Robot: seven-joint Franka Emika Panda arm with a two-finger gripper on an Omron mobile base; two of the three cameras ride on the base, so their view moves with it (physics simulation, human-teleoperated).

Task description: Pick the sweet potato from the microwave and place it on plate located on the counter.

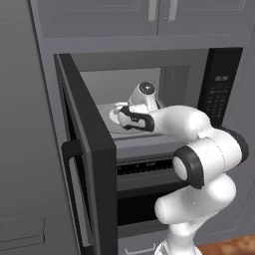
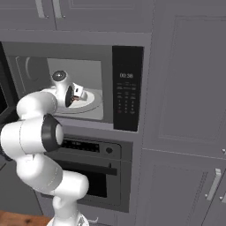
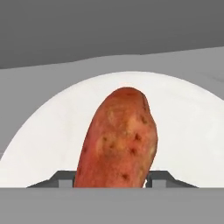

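Note:
The sweet potato (image 3: 118, 140), orange-red with dark specks, lies on a white round plate on the turntable (image 3: 188, 131) inside the microwave (image 2: 127, 88). In the hand view it reaches away from my gripper (image 3: 111, 180), whose two dark fingertips (image 3: 64, 179) press against its near end on both sides, shut on it. From the right base view my hand (image 2: 73, 95) is deep in the light grey cavity, with a bit of red (image 2: 76, 98) showing at the fingers. The other plate and the counter are out of view.
The microwave door (image 1: 84, 149) stands wide open at the left, close beside my arm. The black keypad panel (image 1: 219, 89) borders the cavity on the right. A dark oven unit (image 2: 95, 174) sits below, and grey cabinets (image 2: 190, 88) surround everything.

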